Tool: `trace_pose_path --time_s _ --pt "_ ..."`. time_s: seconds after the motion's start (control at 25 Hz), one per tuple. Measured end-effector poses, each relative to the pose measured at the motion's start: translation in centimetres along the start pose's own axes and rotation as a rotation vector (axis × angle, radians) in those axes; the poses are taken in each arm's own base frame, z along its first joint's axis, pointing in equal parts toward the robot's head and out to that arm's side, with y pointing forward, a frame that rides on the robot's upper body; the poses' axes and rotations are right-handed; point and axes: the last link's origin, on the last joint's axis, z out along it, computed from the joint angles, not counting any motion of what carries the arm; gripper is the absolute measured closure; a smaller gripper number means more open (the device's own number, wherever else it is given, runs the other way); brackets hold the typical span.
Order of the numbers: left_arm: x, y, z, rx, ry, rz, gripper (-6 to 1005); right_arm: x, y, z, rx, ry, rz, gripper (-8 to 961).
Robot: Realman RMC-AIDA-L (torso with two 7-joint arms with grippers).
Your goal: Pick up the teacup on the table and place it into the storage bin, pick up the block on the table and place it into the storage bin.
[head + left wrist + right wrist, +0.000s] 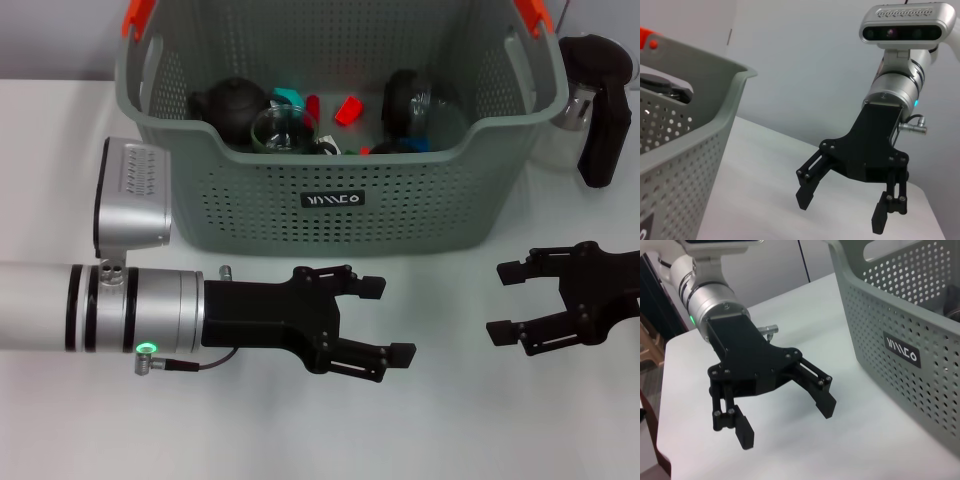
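in front of the storage bin (300,205), nearest the camera, the left gripper (385,318) hangs well above the white table (450,420), its arm reaching in level from the robot's left side and its fingers spread apart, holding nothing. the right gripper (510,300) hovers in front of the bin's right corner, arm entering from the right edge, fingers likewise spread and empty. the two grippers face each other, near but apart; judged from this, both arms are drawn back from the bin and neither is on its way to a pick. no teacup or block lies on the bare table in front of the bin. inside the bin sit a dark teapot (230,105), a clear glass cup (285,130), red pieces (348,108) and a second dark pot (410,100); the glass cup is likely the task's teacup and a red piece its block, though which cannot be told for sure. both placements appear done. beside the bin's right wall, on the table, stands a black-handled kettle (598,105), apart from the bin.
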Motion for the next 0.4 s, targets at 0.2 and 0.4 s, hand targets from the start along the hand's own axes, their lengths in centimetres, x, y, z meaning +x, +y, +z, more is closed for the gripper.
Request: trace_pose_path --time_s 0.2,0.4 --pt "0.18 -0.13 0.08 0.002 -0.002 0.002 48 0.17 -0.2 -0.12 0.014 0.013 -0.021 26" --pt "0.38 -0.31 -0.06 0.009 0.005 0.003 48 0.17 -0.28 -0.18 0.018 0.018 -0.034 26"
